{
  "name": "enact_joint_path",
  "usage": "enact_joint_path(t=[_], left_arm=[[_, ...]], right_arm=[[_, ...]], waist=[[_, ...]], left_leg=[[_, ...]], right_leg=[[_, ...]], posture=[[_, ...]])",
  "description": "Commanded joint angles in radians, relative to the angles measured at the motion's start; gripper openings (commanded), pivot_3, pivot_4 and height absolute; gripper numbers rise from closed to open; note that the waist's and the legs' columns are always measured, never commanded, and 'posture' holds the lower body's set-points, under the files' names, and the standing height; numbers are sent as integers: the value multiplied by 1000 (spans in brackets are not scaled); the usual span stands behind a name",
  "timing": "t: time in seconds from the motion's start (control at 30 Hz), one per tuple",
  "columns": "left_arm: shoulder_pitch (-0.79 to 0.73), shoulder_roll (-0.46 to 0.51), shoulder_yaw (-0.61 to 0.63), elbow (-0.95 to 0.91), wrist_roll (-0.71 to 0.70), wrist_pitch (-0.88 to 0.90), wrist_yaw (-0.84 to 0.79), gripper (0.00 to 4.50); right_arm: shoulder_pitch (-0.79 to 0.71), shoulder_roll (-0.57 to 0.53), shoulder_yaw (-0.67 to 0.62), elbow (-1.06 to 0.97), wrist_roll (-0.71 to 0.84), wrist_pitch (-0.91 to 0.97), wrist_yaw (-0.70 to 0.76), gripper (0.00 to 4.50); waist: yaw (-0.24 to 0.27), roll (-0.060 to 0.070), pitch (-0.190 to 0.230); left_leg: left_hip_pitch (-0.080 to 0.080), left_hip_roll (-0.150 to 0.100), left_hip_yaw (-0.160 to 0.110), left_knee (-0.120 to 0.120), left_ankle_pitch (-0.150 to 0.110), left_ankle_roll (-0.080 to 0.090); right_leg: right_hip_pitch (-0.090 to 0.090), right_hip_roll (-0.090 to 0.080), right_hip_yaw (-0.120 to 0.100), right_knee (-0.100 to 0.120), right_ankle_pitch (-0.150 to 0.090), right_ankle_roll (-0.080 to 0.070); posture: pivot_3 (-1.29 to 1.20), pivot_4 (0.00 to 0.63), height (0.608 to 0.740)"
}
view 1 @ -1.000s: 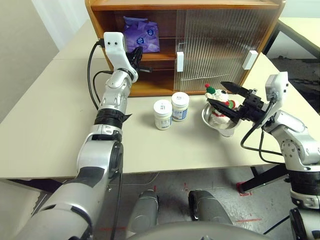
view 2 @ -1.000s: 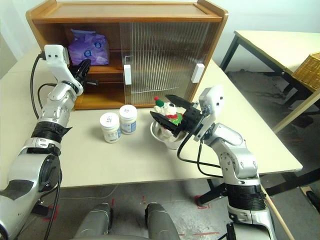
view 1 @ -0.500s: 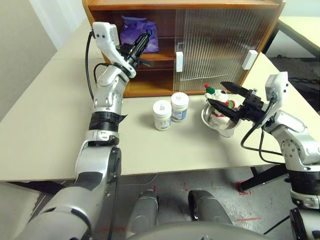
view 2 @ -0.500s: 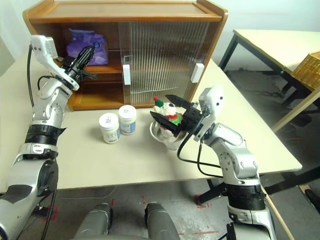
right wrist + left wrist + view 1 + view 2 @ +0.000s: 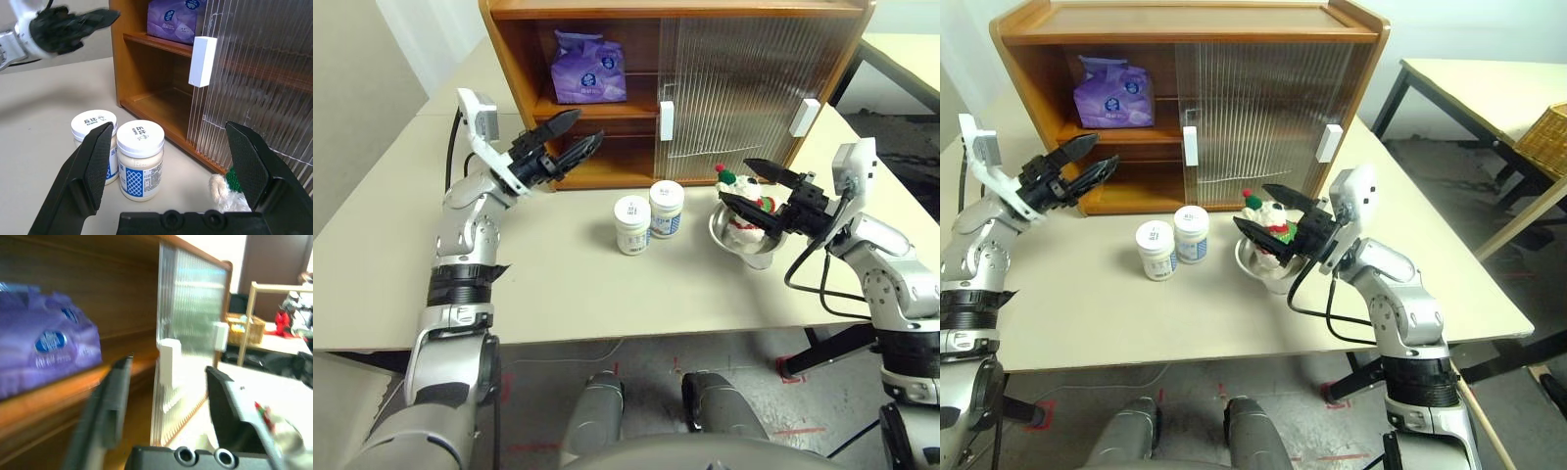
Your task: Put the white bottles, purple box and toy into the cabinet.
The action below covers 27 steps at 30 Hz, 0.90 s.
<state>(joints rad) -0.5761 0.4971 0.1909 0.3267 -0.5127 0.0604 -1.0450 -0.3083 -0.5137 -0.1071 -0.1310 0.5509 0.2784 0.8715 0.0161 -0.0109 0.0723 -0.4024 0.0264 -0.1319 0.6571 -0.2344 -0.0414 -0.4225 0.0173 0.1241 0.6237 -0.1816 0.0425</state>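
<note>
My left end effector [image 5: 570,143] has pulled back out of the cabinet [image 5: 607,171] toward frame left, fingers now spread and empty. The lavender purple box [image 5: 588,67] sits on the upper shelf at upper centre, round blue logo forward. Right end effector [image 5: 756,196] stays spread over the toy [image 5: 744,211].

You can make out little that truly reads: each of the white bottles [image 5: 139,166] carries a few dark printed characters on its round lid, too small for you to spell out, and a blue cross-hatched patch on its label with fine print beside it that stays illegible. The purple box [image 5: 41,357] on the cabinet's [image 5: 1028,54] upper shelf shows a round dark-blue logo with pale lettering inside and a line of white print under it, but you cannot read a word of either.
</note>
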Motion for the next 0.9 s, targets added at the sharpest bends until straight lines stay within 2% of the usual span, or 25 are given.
enact_joint_path(t=[0.03,0.4,0.6,0.9], left_arm=[[68,43,-4,9,-23,31,-113,4476],[186,117,-59,85,65,-76,-298,4476],[203,97,-91,129,93,-114,-325,4476],[136,-1,-144,274,164,-209,-303,4476]], right_arm=[[-13,-5,-4,12,-1,-1,9,4500],[9,-17,-4,-4,1,7,20,4500],[14,-30,-13,-11,7,12,23,4500],[22,-42,-25,-50,28,34,14,4500]], waist=[[0,0,0],[2,1,-1],[3,1,-1],[0,1,-1]], left_leg=[[-1,1,0,0,0,0],[-9,8,0,-1,1,0],[-13,14,0,-1,1,0],[-13,14,0,0,2,3]], right_leg=[[-1,0,0,0,0,0],[-12,0,2,2,1,-6],[-17,3,1,5,1,-10],[-18,4,1,6,1,-11]], posture=[[39,77,740],[40,82,740],[27,83,740],[5,78,740]])
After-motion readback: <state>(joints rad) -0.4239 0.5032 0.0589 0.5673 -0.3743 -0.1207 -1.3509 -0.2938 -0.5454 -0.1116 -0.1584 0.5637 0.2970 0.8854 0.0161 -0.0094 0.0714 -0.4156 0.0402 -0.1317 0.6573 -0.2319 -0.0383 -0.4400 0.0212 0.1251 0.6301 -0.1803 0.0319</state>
